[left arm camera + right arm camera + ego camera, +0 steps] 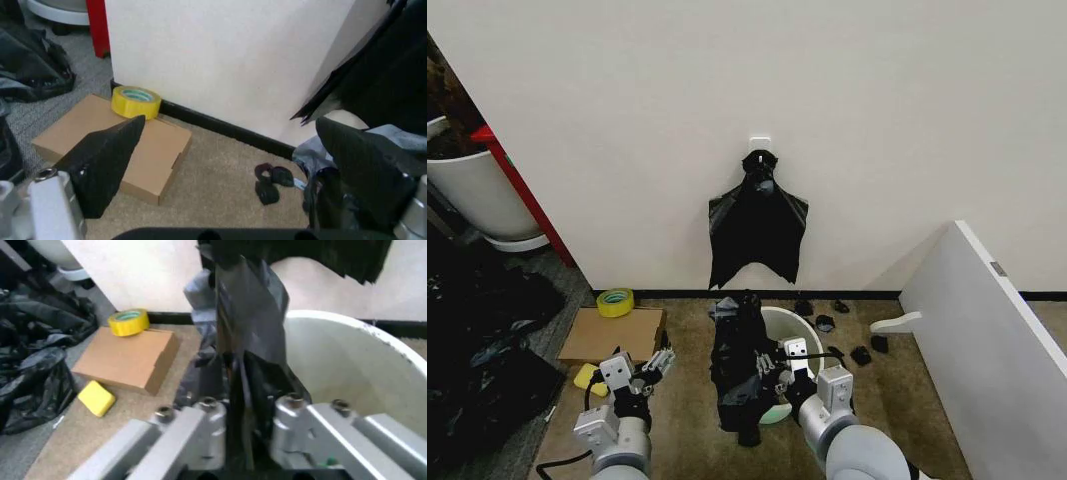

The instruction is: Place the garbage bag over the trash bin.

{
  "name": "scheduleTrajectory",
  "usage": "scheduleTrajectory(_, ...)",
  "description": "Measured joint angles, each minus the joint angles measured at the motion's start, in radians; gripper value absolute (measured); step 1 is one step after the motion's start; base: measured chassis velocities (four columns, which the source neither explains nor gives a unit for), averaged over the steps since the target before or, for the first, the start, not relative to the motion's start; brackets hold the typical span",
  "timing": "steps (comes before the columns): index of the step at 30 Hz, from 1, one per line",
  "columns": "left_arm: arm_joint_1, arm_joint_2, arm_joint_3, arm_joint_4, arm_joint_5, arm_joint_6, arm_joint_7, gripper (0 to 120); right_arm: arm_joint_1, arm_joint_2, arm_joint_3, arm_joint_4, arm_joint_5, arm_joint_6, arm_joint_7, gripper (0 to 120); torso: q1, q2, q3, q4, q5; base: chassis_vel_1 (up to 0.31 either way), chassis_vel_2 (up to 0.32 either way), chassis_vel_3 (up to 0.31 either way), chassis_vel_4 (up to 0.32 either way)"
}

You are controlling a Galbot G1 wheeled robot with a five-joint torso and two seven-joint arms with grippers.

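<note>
Right wrist view: the right pincer (248,437) pinches the limp, slippery garbage bag (250,335) beside the trash bin (347,365), best regripped at its mouth hem; left pincer (227,165) spread.

Brown carpet floor (682,420) carries a cardboard box (614,335), yellow sponge (586,377) and the trash bin (799,331).
</note>
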Motion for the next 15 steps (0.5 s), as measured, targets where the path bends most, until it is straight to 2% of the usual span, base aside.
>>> scheduleTrajectory(1, -0.001, 0.001, 0.0, 0.001, -0.001, 0.0, 0.0, 100, -0.004, 0.003, 0.005, -0.008, 0.004, 0.0, 0.01, 0, 0.0, 0.0, 0.0, 0.0, 0.0, 0.0, 0.0, 0.0, 0.0)
scheduleTrajectory(8, -0.012, 0.011, 0.008, 0.022, -0.007, 0.002, 0.001, 100, -0.028, 0.012, 0.035, -0.054, 0.007, 0.033, 0.063, 0, 0.0, 0.0, 0.0, -0.0001, 0.0, 0.0, 0.0, 0.0, 0.0)
scheduleTrajectory(15, -0.048, 0.044, 0.039, 0.079, -0.062, 0.026, 0.041, 100, -0.038, 0.056, 0.079, -0.126, 0.042, 0.107, 0.111, 0, 0.0, 0.0, 0.0, 0.0, 0.0, 0.0, 0.0, 0.0, 0.0)
